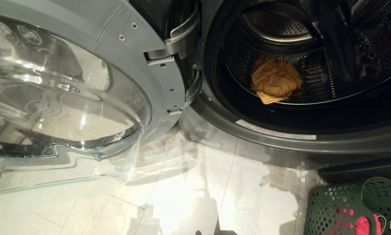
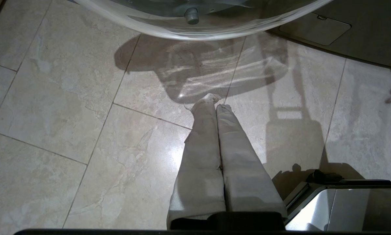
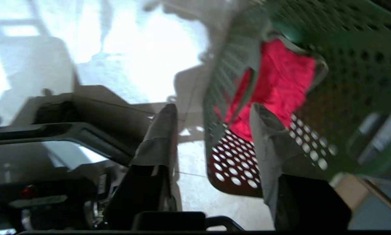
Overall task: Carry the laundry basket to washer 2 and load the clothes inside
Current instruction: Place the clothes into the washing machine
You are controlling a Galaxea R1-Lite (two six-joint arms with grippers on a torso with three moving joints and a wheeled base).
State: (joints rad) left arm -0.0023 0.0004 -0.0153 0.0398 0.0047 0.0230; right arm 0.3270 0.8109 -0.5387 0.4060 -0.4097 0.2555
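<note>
Head view: dark grey front-loading washer [image 1: 280, 143] with its porthole open, the perforated steel drum [image 1: 313, 68] exposed at about 1 o'clock. A crumpled mustard-yellow cloth [image 1: 274, 80] lies on the drum floor, near the front lip. The round glass-bowled grey door [image 1: 68, 88] is swung wide toward 9–10 o'clock and hangs over the pale marble-look tiled floor [image 1: 189, 195].

The dark green perforated plastic laundry basket [image 1: 339, 205] sits on the floor at 4–5 o'clock, just below the washer's front, partly cut off by the frame edge. A bright pink-red garment [image 1: 365, 225] shows inside it, also visible through the holes in the wall.

Right gripper [image 3: 213, 109]: out of the head view. Its own camera shows cloth-wrapped fingers [image 3: 159, 133] parted and grasping nothing, one just outside the basket wall, the other in front of the red garment [image 3: 280, 78]. View is motion-blurred; cannot tell whether either finger touches the basket or the cloth.

Left gripper [image 2: 215, 104]: hangs above bare floor tile, below the door's glass bowl [image 2: 195, 19]. Fingers pressed together, nothing between them.
</note>
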